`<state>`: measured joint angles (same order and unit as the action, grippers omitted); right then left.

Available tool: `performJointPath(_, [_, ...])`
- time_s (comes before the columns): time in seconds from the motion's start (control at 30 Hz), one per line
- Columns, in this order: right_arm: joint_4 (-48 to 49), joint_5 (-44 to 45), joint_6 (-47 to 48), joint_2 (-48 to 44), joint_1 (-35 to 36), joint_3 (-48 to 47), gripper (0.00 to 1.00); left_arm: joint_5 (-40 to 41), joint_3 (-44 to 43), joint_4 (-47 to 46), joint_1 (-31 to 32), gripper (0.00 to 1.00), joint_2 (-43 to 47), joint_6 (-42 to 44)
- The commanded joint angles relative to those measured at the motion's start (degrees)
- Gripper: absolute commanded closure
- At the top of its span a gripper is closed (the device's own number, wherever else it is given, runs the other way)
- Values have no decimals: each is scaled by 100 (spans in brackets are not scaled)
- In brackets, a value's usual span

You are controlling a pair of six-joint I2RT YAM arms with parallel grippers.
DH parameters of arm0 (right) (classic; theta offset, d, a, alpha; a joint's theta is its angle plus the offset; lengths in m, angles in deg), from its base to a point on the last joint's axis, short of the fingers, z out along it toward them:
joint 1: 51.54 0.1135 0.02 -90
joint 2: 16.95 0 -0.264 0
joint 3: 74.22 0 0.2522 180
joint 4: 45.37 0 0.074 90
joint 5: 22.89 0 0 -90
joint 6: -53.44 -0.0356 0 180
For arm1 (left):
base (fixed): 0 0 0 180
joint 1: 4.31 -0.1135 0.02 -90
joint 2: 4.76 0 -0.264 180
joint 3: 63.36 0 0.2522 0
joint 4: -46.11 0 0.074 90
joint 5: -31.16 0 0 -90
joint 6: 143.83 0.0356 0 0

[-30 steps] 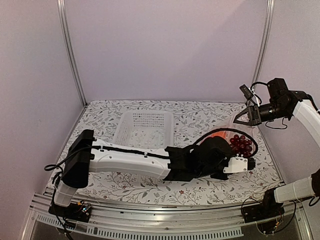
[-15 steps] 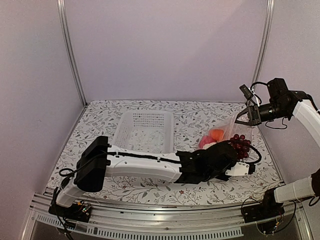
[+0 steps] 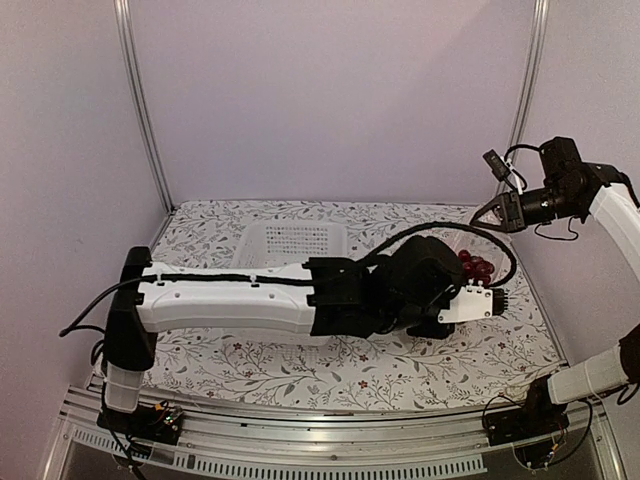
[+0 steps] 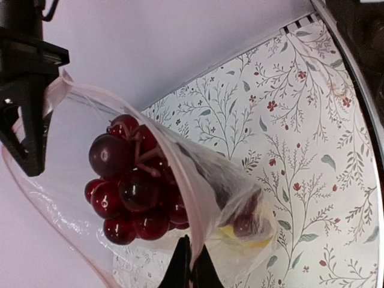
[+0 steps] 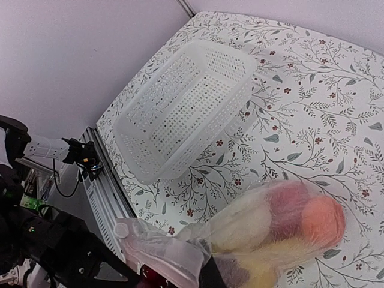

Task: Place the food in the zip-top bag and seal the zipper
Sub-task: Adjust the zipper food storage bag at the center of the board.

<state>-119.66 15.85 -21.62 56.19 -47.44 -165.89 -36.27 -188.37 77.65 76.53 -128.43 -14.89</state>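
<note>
The zip-top bag (image 4: 240,198) hangs above the table between my two grippers. A dark red grape bunch (image 4: 135,180) sits at its mouth, also visible from above (image 3: 478,268). Deeper in the bag lie the orange fruit (image 5: 324,219), red pepper (image 5: 288,201), white cauliflower (image 5: 240,225) and a yellow piece (image 5: 282,258). My left gripper (image 4: 191,257) is shut on the zipper (image 4: 191,210), the pinkish strip along the mouth. My right gripper (image 3: 482,216) is shut on the bag's upper corner, its dark jaw (image 5: 211,275) low in the right wrist view.
The white perforated basket (image 3: 295,240) stands at the back of the floral table (image 3: 300,370), partly behind my left arm (image 3: 250,300). The arm spans the table from left to right. The aluminium rail (image 5: 105,180) runs along the table's near edge.
My left gripper has shut on the bag's mouth strip and the left arm has risen. The right gripper has lifted slightly up and right with the bag.
</note>
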Motion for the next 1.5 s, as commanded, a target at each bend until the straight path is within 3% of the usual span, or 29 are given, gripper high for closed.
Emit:
performJointPath(0.0, [-14,398,66,50,-181,-758,100,-315,-846,1562,-29,100,645,-631])
performJointPath(0.3, [23,548,170,75,-190,-817,100,-106,-1403,3803,-325,100,515,-857])
performJointPath(0.43, [29,72,295,-70,-190,-419,99,-188,-860,3423,-439,100,648,-869])
performJointPath(0.6, [-374,-138,666,-165,-134,-221,75,165,-726,2928,-469,100,529,-872])
performJointPath(0.7, [-609,-144,988,-253,-127,-306,68,286,-415,2411,-578,100,620,-864])
performJointPath(0.87, [-737,-51,1655,-625,-62,-292,65,601,88,1504,-616,100,969,-732])
performJointPath(1.03, [-965,-144,2114,-800,267,-302,64,1010,1239,51,-611,100,1487,-346])
performJointPath(1.3, [-1068,8,2819,-1006,885,-31,61,794,1500,-272,-614,100,1753,-526])
performJointPath(1.47, [-959,660,2935,-1067,1271,60,56,576,1485,-252,-601,100,1847,-658])
